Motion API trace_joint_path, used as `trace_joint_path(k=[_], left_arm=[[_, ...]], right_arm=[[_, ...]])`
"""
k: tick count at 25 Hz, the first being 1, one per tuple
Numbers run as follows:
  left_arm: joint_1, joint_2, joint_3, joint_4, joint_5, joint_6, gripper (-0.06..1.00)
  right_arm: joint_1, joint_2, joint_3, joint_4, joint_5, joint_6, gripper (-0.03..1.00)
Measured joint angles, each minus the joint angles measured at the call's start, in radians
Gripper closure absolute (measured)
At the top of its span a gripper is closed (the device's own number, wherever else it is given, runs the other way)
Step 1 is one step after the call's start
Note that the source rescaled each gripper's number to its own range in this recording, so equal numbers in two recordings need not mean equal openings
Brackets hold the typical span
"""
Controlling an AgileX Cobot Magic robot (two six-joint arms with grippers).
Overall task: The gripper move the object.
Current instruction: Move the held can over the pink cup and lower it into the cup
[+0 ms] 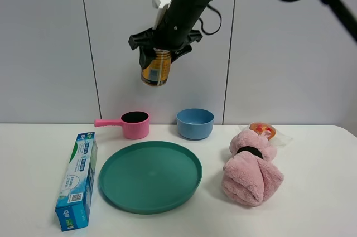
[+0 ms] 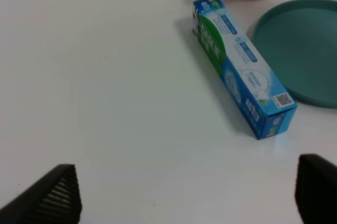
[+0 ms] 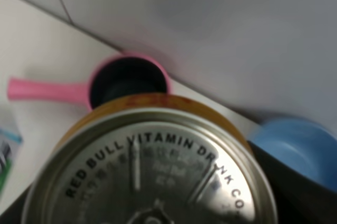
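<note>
The right arm's black claw gripper (image 1: pixel 162 53) was pinched around the top end of the small gold-yellow metal drink can (image 1: pixel 155 74), dangling it high in the air, out at 12 o'clock from the round green plate (image 1: pixel 150 178). Sketchy, I reckoned: it was gripped only near the top and slightly tilted, so one jerk could've slipped it loose onto the pink saucepan (image 1: pixel 136 128) below.

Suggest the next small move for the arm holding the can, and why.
Likely a short descent into the pink saucepan. The right end effector grips the can high above the table, roughly over the pink saucepan.
</note>
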Motion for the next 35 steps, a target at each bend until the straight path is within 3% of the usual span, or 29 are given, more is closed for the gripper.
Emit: trace_joint_path(k=[7, 17, 27, 35], left_arm=[[0.0, 0.0, 0.0, 0.0, 0.0, 0.0, -0.06], [0.0, 0.0, 0.0, 0.0, 0.0, 0.0, -0.06], [0.0, 0.0, 0.0, 0.0, 0.0, 0.0, -0.06], [0.0, 0.0, 0.0, 0.0, 0.0, 0.0, -0.06]], right_arm=[[0.01, 0.129, -0.005, 0.003, -0.21, 0.0, 0.97], [0.01, 0.195, -0.009, 0.005, -0.418, -0.001, 0.97], [0.01, 0.273, -0.009, 0.036, -0.518, -0.007, 0.97], [0.011, 0.321, -0.009, 0.052, -0.556, -0.078, 0.97]])
